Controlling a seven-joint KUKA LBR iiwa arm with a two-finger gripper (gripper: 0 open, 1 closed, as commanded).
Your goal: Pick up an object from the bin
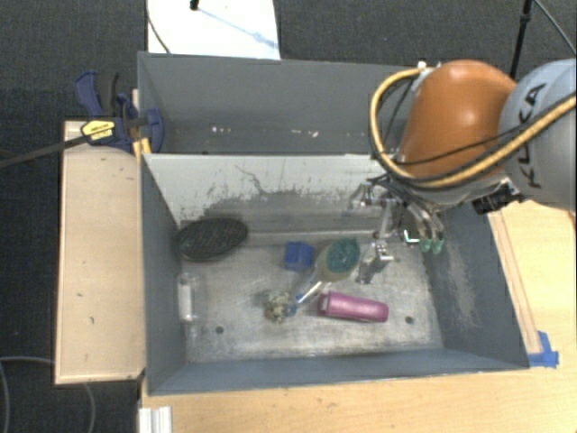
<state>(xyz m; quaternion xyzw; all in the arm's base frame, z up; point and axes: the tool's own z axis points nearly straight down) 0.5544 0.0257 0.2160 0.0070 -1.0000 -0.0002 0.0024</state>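
Observation:
My gripper [372,267] hangs low at the right of the bin floor, its metal fingers pointing down just right of a round teal disc [341,257]. The fingers look slightly apart with nothing between them. A pink-purple cylinder [352,308] lies on its side just below the fingertips. A small blue block [299,256] sits left of the teal disc. A clear-handled item with a brownish clump [290,301] lies left of the pink cylinder.
A dark oval brush-like thing [211,238] rests at the back left of the floor. A clear small bottle [187,296] lies along the left wall. The arm's orange cover and cables hang over the bin's right rear.

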